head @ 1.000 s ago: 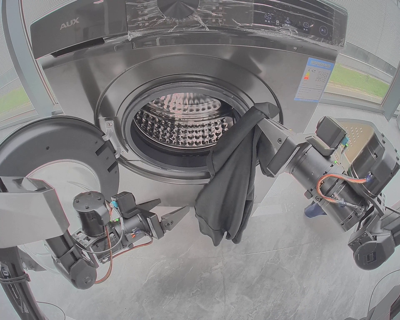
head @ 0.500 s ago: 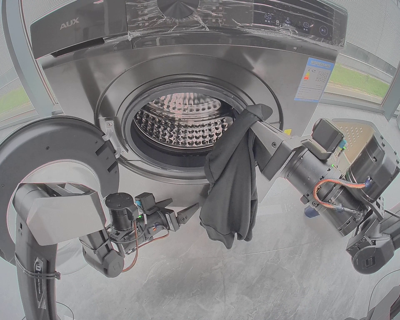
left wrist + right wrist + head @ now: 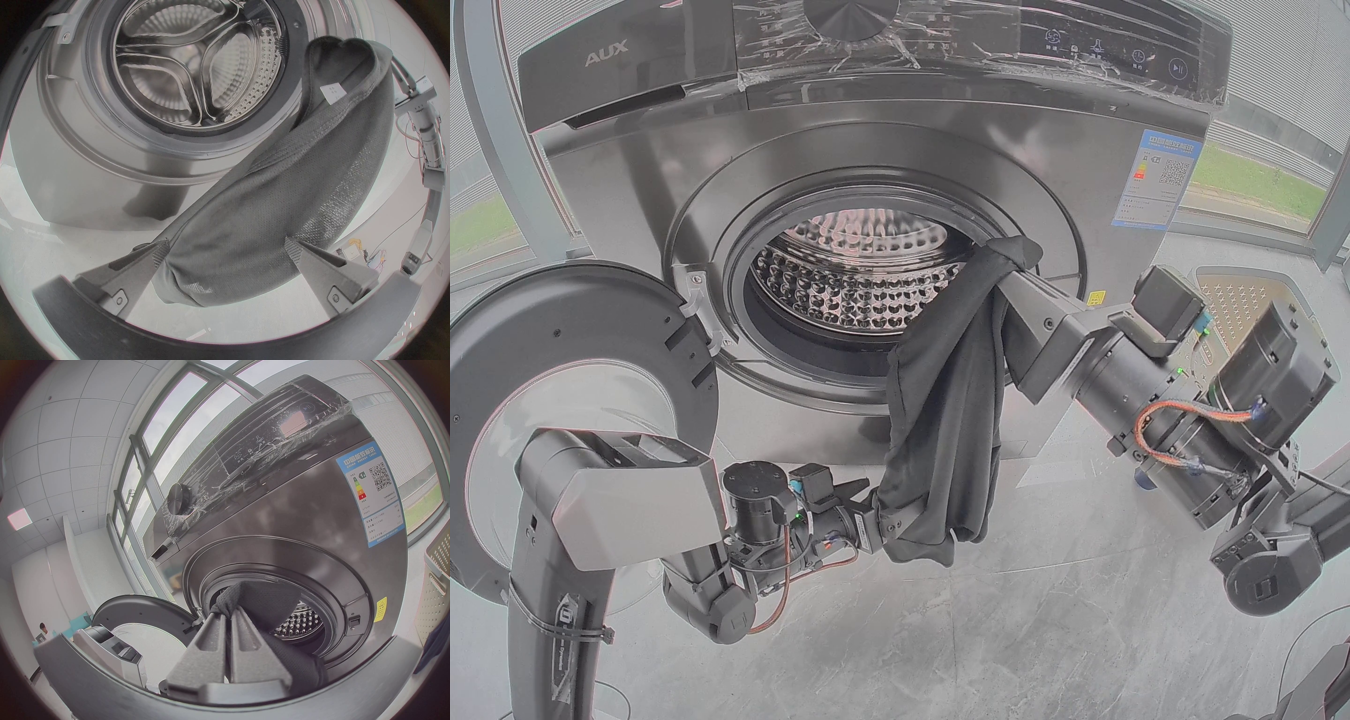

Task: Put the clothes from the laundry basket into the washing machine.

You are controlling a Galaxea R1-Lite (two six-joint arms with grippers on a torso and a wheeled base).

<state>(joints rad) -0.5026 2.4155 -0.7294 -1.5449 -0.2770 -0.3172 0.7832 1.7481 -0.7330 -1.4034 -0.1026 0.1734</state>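
One dark garment (image 3: 942,412) hangs across the right edge of the drum (image 3: 862,272) mouth, its top pinched in the right gripper (image 3: 228,613), jaws together. Left gripper (image 3: 898,521) straddles the low hem, jaws apart. Judgement: gather the hem first, then lift both ends over the lip so nothing trails outside.

Pale grey marbled tiles covered the floor (image 3: 1031,637). Tall windows (image 3: 154,430) in grey frames let in daylight, with a strip of grass (image 3: 1261,183) outside. Overhead was a white tiled ceiling (image 3: 70,421) with one lit panel (image 3: 19,518), above a plain white wall (image 3: 33,585) at the far end.
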